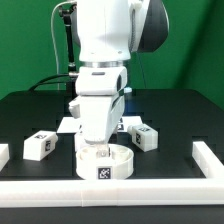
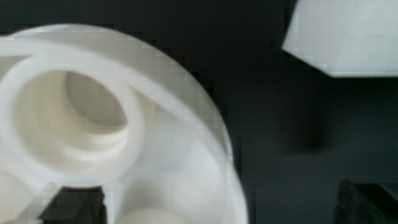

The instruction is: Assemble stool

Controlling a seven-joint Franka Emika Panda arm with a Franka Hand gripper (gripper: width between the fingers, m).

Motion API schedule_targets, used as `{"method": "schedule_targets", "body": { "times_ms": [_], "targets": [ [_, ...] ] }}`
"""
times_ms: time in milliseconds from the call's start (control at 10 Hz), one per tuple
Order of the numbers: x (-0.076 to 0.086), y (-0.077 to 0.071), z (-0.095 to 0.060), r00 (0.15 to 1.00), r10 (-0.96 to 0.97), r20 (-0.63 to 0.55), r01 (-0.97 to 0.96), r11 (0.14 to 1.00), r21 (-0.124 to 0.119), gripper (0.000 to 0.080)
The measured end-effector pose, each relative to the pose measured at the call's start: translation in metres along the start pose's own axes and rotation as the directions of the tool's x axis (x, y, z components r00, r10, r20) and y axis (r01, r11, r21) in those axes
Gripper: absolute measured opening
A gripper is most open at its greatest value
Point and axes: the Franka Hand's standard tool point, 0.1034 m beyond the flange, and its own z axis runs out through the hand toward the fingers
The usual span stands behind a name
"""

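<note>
The round white seat [image 1: 105,166] lies at the front middle of the table, with a tag on its front side. It fills much of the wrist view [image 2: 107,110], hollow side up. My gripper [image 1: 103,151] is down at the seat's top. In the wrist view the gripper [image 2: 214,210] is open. One dark finger [image 2: 68,205] is over the seat's hollow. The other finger [image 2: 366,200] is outside the rim, with a gap to it. White tagged legs lie at the exterior view's left [image 1: 40,146] and right [image 1: 143,137]. One leg end shows in the wrist view [image 2: 347,35].
White border rails run along the front [image 1: 110,190] and at the right [image 1: 205,155]. The marker board [image 1: 68,125] lies behind the arm. The board's white edge shows behind the right leg.
</note>
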Motion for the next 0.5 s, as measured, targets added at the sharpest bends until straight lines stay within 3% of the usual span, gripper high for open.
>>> {"method": "schedule_targets", "body": {
  "times_ms": [300, 500],
  "targets": [
    [0.0001, 0.0002, -0.0001, 1.0, 0.008, 0.0, -0.008, 1.0, -0.001, 0.0649],
    [0.0001, 0.0, 0.0001, 1.0, 0.008, 0.0, -0.008, 1.0, -0.001, 0.0386]
  ]
}}
